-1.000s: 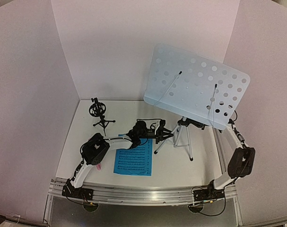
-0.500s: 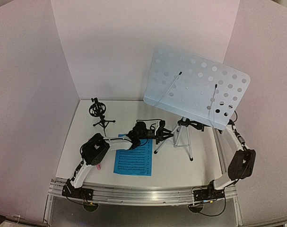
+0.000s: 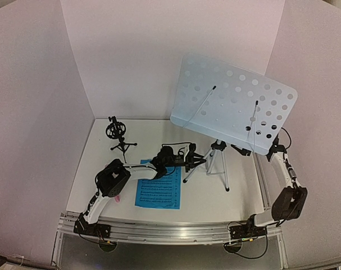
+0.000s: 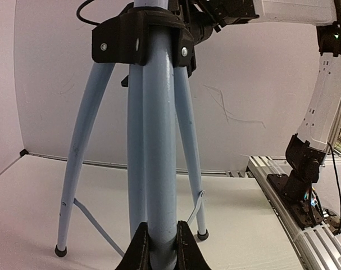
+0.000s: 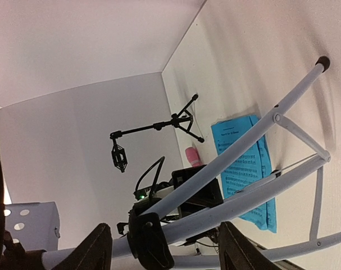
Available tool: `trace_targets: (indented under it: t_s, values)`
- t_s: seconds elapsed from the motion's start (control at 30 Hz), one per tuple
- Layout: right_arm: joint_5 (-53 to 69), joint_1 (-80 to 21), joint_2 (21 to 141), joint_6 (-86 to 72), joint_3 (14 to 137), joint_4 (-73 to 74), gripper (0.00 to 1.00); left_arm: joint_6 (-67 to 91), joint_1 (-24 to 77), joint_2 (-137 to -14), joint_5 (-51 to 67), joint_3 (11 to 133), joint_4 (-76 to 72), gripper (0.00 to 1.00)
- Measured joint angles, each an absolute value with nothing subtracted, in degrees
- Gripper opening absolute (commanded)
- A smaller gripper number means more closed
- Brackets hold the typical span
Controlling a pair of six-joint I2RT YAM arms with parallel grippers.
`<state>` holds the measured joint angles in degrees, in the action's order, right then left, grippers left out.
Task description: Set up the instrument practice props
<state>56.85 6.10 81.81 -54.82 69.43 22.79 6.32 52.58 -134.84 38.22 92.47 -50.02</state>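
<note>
The music stand's perforated pale desk [image 3: 233, 102] stands tilted on its silver tripod [image 3: 213, 164]. My left gripper [image 3: 192, 159] is shut on one of the stand's pale tripod legs [image 4: 159, 140], and its jaws [image 4: 159, 239] pinch the leg low down. My right gripper [image 3: 241, 149] sits under the desk's lower edge, open; its fingers [image 5: 97, 247] stand wide on either side of the stand's black collar [image 5: 150, 239] without touching it. A blue sheet-music page [image 3: 158, 189] lies flat on the table. The pink microphone [image 3: 118, 198] peeks out beside my left arm. The black tripod mic mount [image 3: 118, 135] stands at the back left.
White walls close the table in at the back and on both sides. The tripod's legs [image 4: 74, 169] spread over the table's middle. The aluminium rail [image 3: 170, 230] with both arm bases runs along the near edge. My right arm [image 4: 322, 101] rises beside the right wall.
My right gripper has opened, let go of the stand and drawn back a little to the right. The left gripper keeps its hold on the leg; the stand has not moved.
</note>
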Motion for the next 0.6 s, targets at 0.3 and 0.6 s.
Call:
trace_targets:
  t_s: [0.3,0.6]
  values:
    - [49.58,6.61,81.31,-40.14,69.43,34.07,0.63,7.16,53.24,-134.87,35.03,91.61,-51.58,0.0]
    - [48.2,6.72,80.71,-33.6,68.77,38.21,0.65,7.47,53.49,-135.11,34.13,91.42,-52.6,0.23]
